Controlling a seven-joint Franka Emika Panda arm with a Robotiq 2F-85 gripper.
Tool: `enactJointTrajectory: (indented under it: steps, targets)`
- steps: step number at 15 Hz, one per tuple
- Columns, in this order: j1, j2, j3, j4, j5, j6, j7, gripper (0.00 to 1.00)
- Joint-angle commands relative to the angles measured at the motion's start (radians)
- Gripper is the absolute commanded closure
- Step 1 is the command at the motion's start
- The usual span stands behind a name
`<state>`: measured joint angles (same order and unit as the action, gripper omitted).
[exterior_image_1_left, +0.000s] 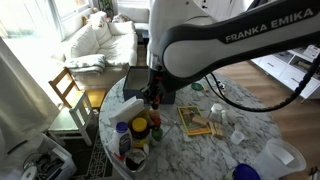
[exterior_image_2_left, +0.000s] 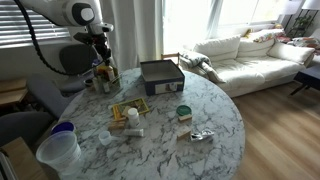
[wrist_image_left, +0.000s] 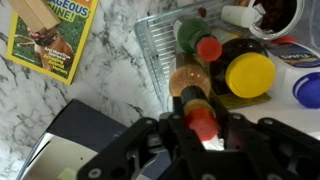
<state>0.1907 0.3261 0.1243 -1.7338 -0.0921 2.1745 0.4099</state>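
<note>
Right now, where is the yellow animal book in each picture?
In an exterior view: the book lies right of centre on the table.
In an exterior view: the book lies left of centre.
Wrist view: the book fills the top left corner.
Shared landmark: the dark box nearby.

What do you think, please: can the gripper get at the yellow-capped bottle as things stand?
Probably yes. The gripper hangs over the bin, astride a red-capped bottle, and the yellow-capped bottle beside it has its top uncovered, though neighbours crowd it.
</note>
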Motion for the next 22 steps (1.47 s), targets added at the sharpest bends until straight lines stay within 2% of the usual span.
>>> enactJointTrajectory:
  steps: [1, 14, 15, 16, 21, 22]
  targets:
    - [0.027, 0.042, -0.019, 0.026, -0.02, 0.004, -0.008, 0.92]
    - [0.07, 0.127, -0.047, 0.048, -0.055, 0.017, 0.009, 0.92]
    - [0.072, 0.127, -0.05, 0.047, -0.058, 0.018, 0.011, 0.59]
    - [0.071, 0.126, -0.051, 0.048, -0.057, 0.018, 0.009, 0.42]
    - [0.064, 0.09, -0.059, 0.065, -0.054, 0.027, 0.008, 0.06]
    - [0.062, 0.079, -0.063, 0.071, -0.053, 0.021, 0.011, 0.01]
